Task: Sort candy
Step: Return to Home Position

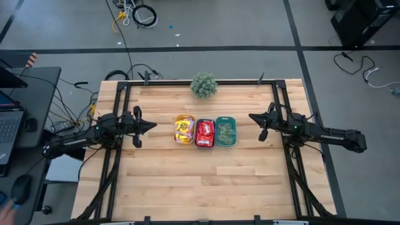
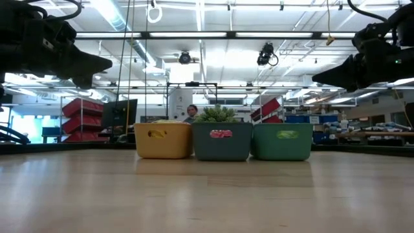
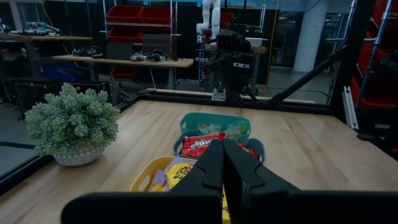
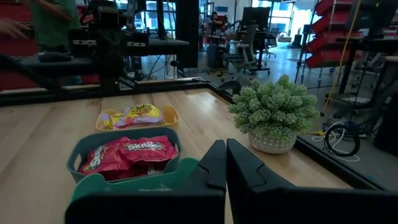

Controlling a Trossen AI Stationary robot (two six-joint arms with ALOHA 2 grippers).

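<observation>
sorted candy (image 1: 205, 132) fills three trays (image 1: 225, 119) at the middle of the counter (image 1: 200, 181); left arm (image 1: 106, 128) and right arm (image 1: 312, 130) hover over its side edges, jaws clenched on nothing

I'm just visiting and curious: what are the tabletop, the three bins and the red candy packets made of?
The tabletop looks like sealed wood: pale joined strips with visible grain and a soft sheen. The three bins look like moulded matte plastic, judging by even colour and rounded corners. The red candy packets seem glossy plastic film, crinkled and catching light.
</observation>
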